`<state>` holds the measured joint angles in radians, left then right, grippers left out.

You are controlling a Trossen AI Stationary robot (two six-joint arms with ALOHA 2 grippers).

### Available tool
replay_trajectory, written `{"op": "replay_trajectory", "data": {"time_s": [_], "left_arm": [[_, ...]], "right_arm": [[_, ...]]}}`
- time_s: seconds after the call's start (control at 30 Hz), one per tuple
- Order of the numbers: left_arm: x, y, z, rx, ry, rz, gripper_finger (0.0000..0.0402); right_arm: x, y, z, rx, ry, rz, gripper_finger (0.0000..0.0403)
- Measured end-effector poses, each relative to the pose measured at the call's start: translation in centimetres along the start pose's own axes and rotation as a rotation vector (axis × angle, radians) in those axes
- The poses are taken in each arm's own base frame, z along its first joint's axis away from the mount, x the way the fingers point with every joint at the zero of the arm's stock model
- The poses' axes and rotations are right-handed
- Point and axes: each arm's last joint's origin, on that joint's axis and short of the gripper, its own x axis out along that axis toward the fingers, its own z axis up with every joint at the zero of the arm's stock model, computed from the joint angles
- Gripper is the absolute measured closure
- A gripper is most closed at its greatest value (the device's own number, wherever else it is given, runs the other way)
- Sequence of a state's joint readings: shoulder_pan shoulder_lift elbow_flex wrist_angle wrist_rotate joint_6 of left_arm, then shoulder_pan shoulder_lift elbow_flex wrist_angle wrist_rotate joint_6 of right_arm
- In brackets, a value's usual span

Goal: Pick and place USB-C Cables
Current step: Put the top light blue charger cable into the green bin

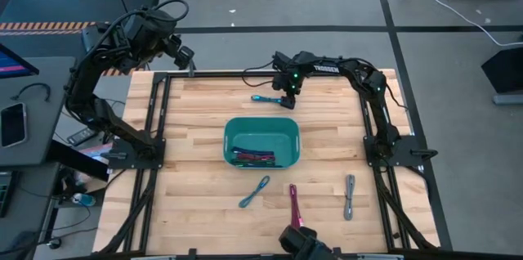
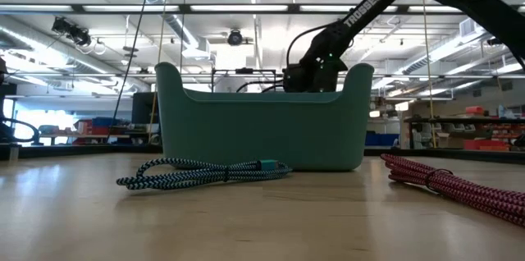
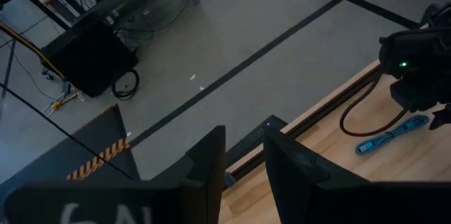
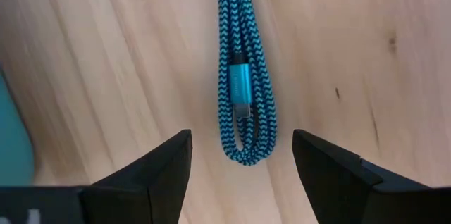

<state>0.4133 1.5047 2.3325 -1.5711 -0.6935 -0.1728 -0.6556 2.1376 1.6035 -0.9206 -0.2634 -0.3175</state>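
The right gripper [image 4: 239, 157] is hovering wide open over a cyan USB-C cable [image 4: 241, 76] lying on the worktop [image 1: 196, 137] behind the teal bin [image 1: 292, 133]. Closing off-centre could be nudging the bundle aside.

Overhead looks straight down; low camera sits level in front of the bin [image 2: 258, 121], which hides the cyan cable behind it.

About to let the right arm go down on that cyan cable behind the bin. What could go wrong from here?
1. The right gripper stands open over the looped end of the cyan cable, not its middle; a close here may pinch only the tip, which could slip out.
2. The teal bin is close beside it, so the swing over its rim could snag a dangling cable.
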Motion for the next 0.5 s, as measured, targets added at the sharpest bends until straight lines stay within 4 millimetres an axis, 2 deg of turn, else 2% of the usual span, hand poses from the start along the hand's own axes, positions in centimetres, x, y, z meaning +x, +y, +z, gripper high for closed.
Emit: {"op": "replay_trajectory", "data": {"time_s": [0.37,0.5], "left_arm": [[0.0,0.0,0.01,-0.001,-0.001,0.0,0.0296],[0.0,0.0,0.02,-0.001,-0.001,0.0,0.0296]], "right_arm": [[0.09,-0.39,0.45,-0.043,-0.055,-0.004,0.0151],[-0.44,-0.62,0.94,-0.049,-0.073,-0.047,0.0151]]}}
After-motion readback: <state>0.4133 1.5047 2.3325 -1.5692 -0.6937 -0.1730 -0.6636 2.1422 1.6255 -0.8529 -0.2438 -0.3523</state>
